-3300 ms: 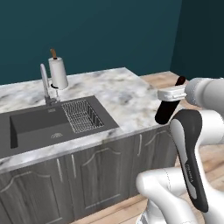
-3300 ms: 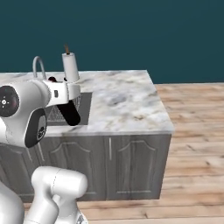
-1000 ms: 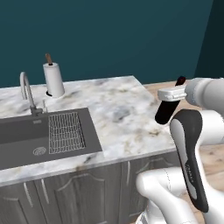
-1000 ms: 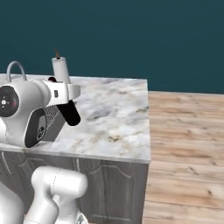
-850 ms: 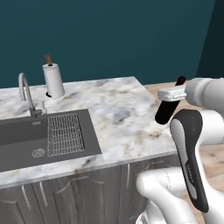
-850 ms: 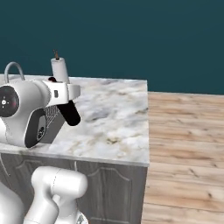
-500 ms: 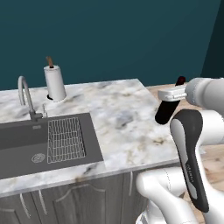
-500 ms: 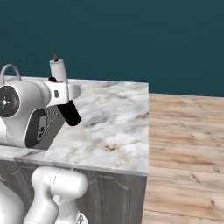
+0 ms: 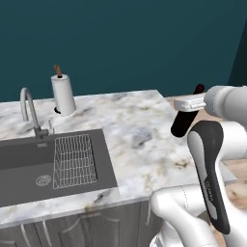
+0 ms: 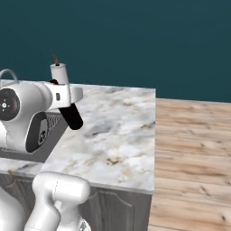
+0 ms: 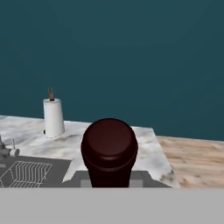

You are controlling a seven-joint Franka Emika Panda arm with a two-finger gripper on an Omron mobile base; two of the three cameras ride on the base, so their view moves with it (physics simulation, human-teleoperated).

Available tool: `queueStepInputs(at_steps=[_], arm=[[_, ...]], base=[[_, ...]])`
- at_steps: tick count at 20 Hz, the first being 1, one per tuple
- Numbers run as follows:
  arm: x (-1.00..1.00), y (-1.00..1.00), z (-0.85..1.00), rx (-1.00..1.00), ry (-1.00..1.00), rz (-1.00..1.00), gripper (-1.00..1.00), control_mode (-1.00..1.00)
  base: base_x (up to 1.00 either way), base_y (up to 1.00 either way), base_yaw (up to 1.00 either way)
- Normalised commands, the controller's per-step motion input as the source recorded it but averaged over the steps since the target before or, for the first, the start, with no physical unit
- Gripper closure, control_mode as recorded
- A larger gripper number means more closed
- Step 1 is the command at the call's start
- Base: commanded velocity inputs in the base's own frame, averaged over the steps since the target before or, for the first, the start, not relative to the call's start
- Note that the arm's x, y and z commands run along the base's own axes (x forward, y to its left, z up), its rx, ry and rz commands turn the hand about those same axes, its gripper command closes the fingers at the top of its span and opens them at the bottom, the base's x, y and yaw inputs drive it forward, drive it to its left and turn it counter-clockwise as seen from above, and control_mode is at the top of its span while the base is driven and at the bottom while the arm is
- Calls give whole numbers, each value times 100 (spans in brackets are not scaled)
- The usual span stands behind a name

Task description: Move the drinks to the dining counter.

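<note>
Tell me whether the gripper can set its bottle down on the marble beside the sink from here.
Probably yes: the gripper holds the dark bottle at the dining counter's right end, with bare marble beside the sink.

arm (image 9: 212, 159): glossy white rounded links | black joint panels | grey lettering

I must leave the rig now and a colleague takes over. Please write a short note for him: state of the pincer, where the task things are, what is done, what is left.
Pincer: shut on the dark bottle, held tilted in the air at the right end of the dining counter, not touching it.
Things: the counter has the sink, faucet and paper-towel roll toward its left. No carton is standing on the counter parts in view.
Done: bottle picked up and brought to the counter.
Left: set the bottle down on the marble, release it, then fetch the carton.
</note>
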Motion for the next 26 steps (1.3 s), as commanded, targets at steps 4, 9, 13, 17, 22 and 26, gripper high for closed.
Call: queueStepInputs(at_steps=[4,9,13,17,22,26], arm=[[0,0,0,0,0,0,100,100],[0,0,0,0,0,0,100,100],[0,0,0,0,0,0,100,100],[0,0,0,0,0,0,100,100],[0,0,0,0,0,0,100,100],[35,-1,-13,0,0,0,100,-100]], base=[[35,-24,4],[29,-4,1],[33,0,0],[49,0,0],[42,0,0],[0,0,0]])
